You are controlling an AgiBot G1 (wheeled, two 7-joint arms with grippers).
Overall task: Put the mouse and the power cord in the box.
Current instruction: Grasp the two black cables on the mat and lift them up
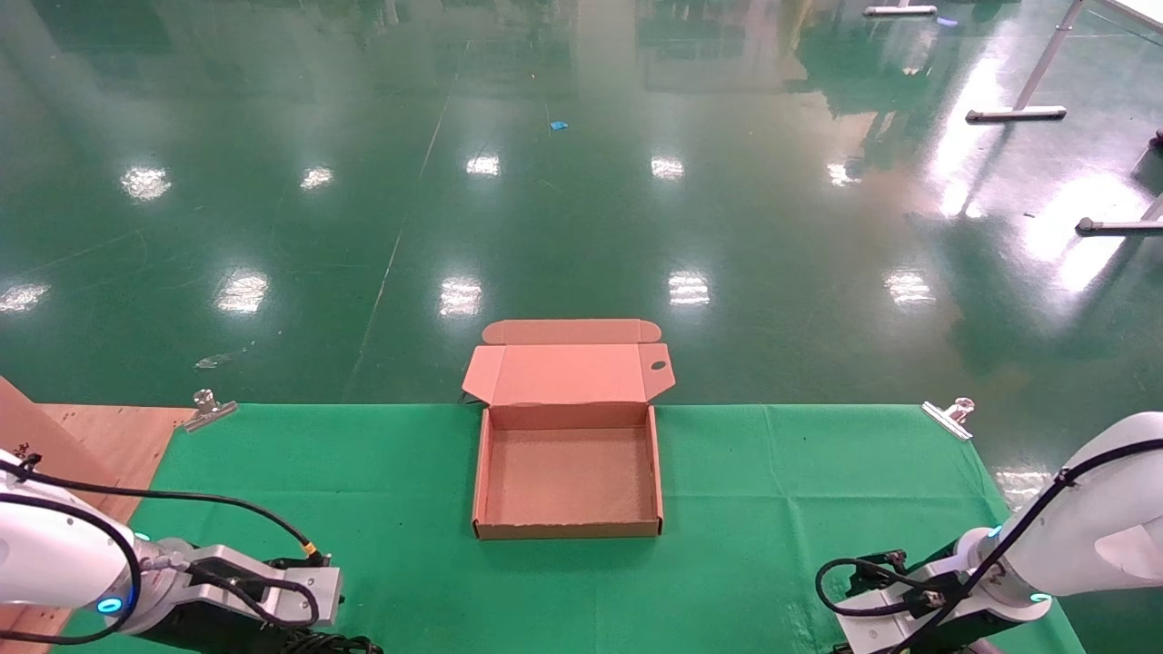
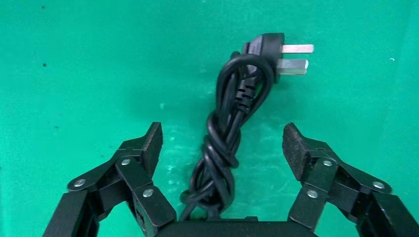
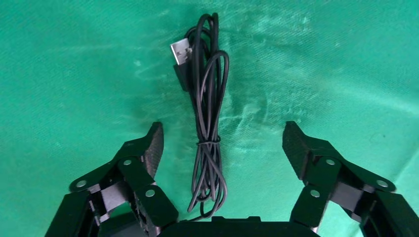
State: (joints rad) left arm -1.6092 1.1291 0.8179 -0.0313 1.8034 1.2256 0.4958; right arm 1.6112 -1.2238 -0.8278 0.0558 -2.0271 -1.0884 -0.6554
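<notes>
Two grippers, both spread wide over the green tabletop (image 1: 382, 472). Left gripper (image 2: 222, 143) straddles the power cord (image 2: 225, 143), plug (image 2: 269, 49) at upper centre. Right gripper (image 3: 220, 143) straddles the mouse's thin cable (image 3: 207, 138); mouse body unseen. Box (image 1: 568, 527) open, empty, frame centre. Advice: descend centred, close on each bundle's tied waist.

One box (image 1: 567, 481), one power cord (image 2: 225, 138), two clips (image 1: 207, 409).

You've got the box (image 1: 568, 472) mid-table (image 1: 772, 509), the power cord (image 2: 231, 133) under your left gripper (image 2: 222, 148), thin cable (image 3: 207, 128) under the right gripper (image 3: 221, 145).
</notes>
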